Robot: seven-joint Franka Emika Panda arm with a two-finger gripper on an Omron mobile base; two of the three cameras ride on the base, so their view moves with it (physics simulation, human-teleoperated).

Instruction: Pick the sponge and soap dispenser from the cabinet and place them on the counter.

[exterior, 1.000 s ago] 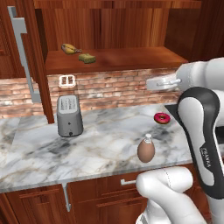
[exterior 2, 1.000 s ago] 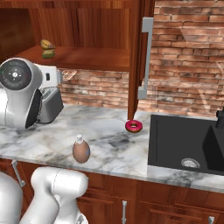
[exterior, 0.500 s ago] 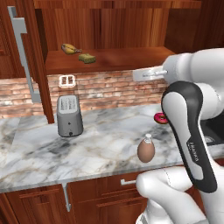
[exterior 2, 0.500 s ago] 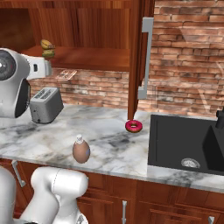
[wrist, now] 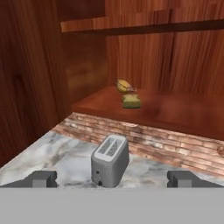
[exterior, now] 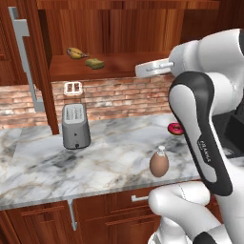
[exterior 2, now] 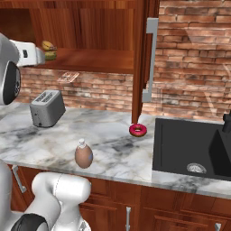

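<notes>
1. The gripper (wrist: 112, 179) stands wide apart, holding nothing, facing the cabinet (exterior: 119, 28).
2. The sponge (exterior: 95, 63) lies on the cabinet shelf beside the banana (exterior: 75, 52).
3. The soap dispenser (exterior: 159, 162) stands on the counter (exterior: 109, 147).

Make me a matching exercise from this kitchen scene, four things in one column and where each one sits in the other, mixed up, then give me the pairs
Things:
1. flat yellow sponge with an olive-green face
2. tan-brown egg-shaped soap dispenser
3. red ring-shaped doughnut
4. grey metal toaster

Places:
A. near the front edge of the marble counter
B. on the wooden shelf of the open cabinet, beside the banana
C. on the counter below that shelf, towards the brick wall
D. on the counter next to the black sink

Pairs: 1-B, 2-A, 3-D, 4-C
</notes>
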